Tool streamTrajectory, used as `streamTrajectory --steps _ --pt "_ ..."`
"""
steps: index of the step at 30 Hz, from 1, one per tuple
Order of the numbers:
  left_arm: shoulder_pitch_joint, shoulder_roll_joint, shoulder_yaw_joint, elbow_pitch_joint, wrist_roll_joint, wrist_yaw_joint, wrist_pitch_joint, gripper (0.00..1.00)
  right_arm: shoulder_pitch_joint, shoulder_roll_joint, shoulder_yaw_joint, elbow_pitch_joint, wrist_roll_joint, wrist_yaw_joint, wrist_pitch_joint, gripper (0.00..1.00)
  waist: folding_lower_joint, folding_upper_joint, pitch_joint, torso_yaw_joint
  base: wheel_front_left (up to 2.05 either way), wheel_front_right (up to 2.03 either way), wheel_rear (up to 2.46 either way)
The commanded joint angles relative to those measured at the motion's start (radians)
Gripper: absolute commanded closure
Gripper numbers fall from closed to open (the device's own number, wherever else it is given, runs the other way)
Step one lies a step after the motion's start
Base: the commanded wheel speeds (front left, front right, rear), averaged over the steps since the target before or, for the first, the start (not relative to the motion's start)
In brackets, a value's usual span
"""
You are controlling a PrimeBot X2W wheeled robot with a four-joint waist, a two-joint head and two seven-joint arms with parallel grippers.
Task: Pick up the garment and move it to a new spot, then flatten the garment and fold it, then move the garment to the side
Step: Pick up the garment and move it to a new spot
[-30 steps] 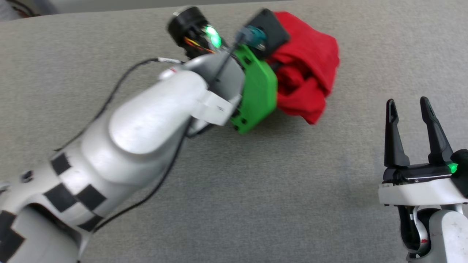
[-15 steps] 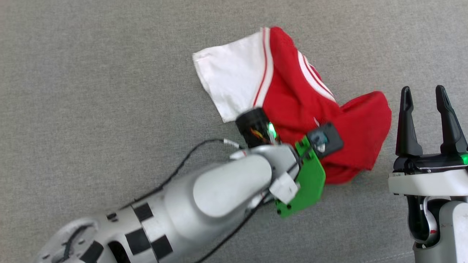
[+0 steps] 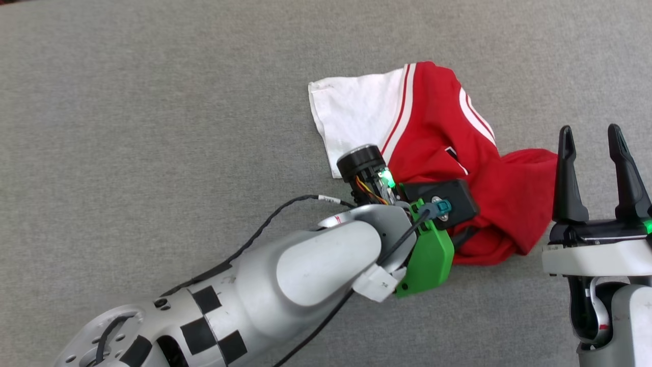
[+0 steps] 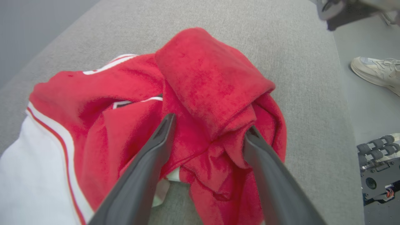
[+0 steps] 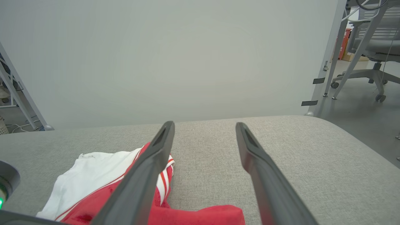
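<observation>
The garment (image 3: 433,132) is a red jersey with a white sleeve and striped trim. It lies crumpled on the grey padded surface (image 3: 153,127), its white sleeve spread out at the far left. My left gripper (image 4: 211,123) stands open over the garment (image 4: 206,78), with bunched red cloth lying loosely between its spread fingers and one fingertip (image 4: 251,132) tucked under a fold. In the head view my left wrist covers those fingers. My right gripper (image 3: 590,130) is open with nothing between its fingers, just right of the red heap. It hovers (image 5: 204,124) above the surface, the garment (image 5: 93,168) to its lower left.
The grey surface ends in a rounded edge at the right, and beyond it a person's shoe (image 4: 375,72) rests on the floor. A pale wall panel (image 5: 156,56) rises behind the surface. An office chair (image 5: 372,47) stands far right.
The head camera has shifted. The garment, earlier bunched at my left gripper, now lies on the surface with its sleeve spread, and my left fingers have opened. The right gripper stays open.
</observation>
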Motion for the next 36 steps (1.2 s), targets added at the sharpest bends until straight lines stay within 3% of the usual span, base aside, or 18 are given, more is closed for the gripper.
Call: streamTrajectory --steps 1,5,11,18,23,26,31,36 --pt "-0.021 -0.001 0.009 0.01 0.017 0.0 -0.041 0.0 0.015 -0.002 -0.005 0.006 -0.007 -0.001 -0.005 0.0 0.0001 -0.0001 -0.056 0.038 0.0 0.0 0.0" --pt "0.002 0.016 0.045 0.002 0.011 0.03 -0.125 0.0 0.049 -0.002 -0.015 0.012 -0.014 -0.001 -0.005 0.0 0.0001 -0.0001 -0.115 0.065 0.0 0.0 0.0" --pt "0.06 0.095 0.113 -0.059 -0.005 0.118 -0.213 0.0 0.1 -0.002 -0.02 0.018 -0.018 -0.001 -0.005 0.0 0.0001 -0.0001 -0.187 0.101 0.0 0.0 0.0" --pt "0.181 0.227 0.255 -0.132 -0.021 0.29 -0.335 0.0 0.137 -0.002 -0.018 0.022 -0.022 -0.001 -0.005 0.0 0.0001 -0.0001 -0.248 0.125 0.0 0.0 0.0" --pt "0.309 0.298 0.391 -0.207 -0.003 0.403 -0.354 0.0 0.16 -0.002 -0.018 0.028 -0.028 -0.001 -0.005 0.0 0.0001 -0.0001 -0.273 0.143 0.0 0.0 0.0" --pt "0.407 0.32 0.492 -0.272 0.037 0.448 -0.354 0.0 0.17 -0.002 -0.014 0.032 -0.032 -0.001 -0.005 0.0 0.0001 -0.0001 -0.284 0.152 0.0 0.0 0.0" --pt "0.604 0.319 0.668 -0.353 0.116 0.484 -0.355 0.0 0.189 -0.002 -0.004 0.046 -0.032 -0.001 -0.005 0.0 0.0001 -0.0001 -0.304 0.166 0.0 0.0 0.0" --pt "0.763 0.274 0.812 -0.39 0.199 0.469 -0.355 0.0 0.199 -0.002 0.011 0.075 -0.021 -0.001 -0.005 0.0 0.0001 -0.0001 -0.32 0.173 0.0 0.0 0.0"
